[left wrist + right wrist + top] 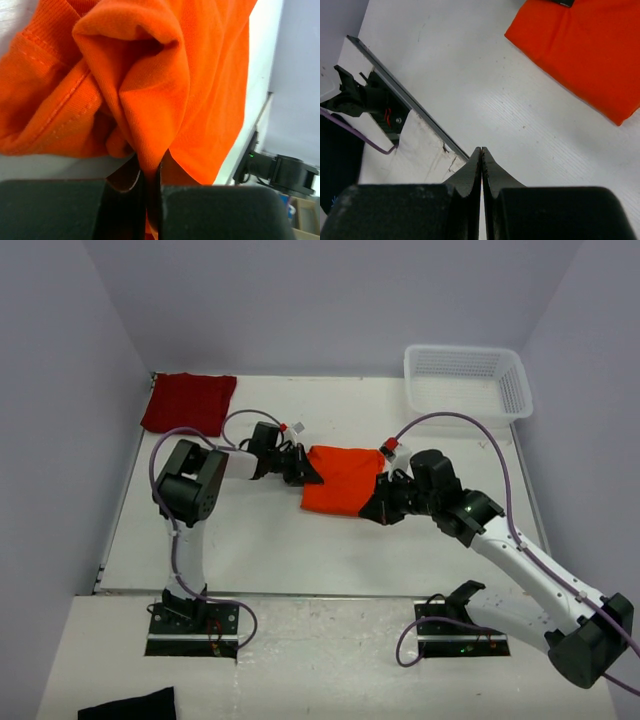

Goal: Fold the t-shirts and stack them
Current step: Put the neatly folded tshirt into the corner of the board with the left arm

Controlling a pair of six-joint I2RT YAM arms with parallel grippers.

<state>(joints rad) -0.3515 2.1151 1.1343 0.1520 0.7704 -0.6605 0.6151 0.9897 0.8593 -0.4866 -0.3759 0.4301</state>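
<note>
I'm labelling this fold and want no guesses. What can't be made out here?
Top view: the left gripper hides its own fingertips at the orange t-shirt.
Left wrist view: the shirt overfills the frame, outline cut off.
Top view: the red t-shirt is too small to count folds.
Top view: the black cloth is cut by the bottom edge.

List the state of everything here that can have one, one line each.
orange t-shirt: bunched in the middle, one fold pinched by the left gripper.
red t-shirt: folded flat, far left corner, untouched.
left gripper: shut on the orange t-shirt.
right gripper: shut, empty, over bare table.
basket: upright, far right corner, looks empty.
black cloth: lying loose, near left edge.
</note>
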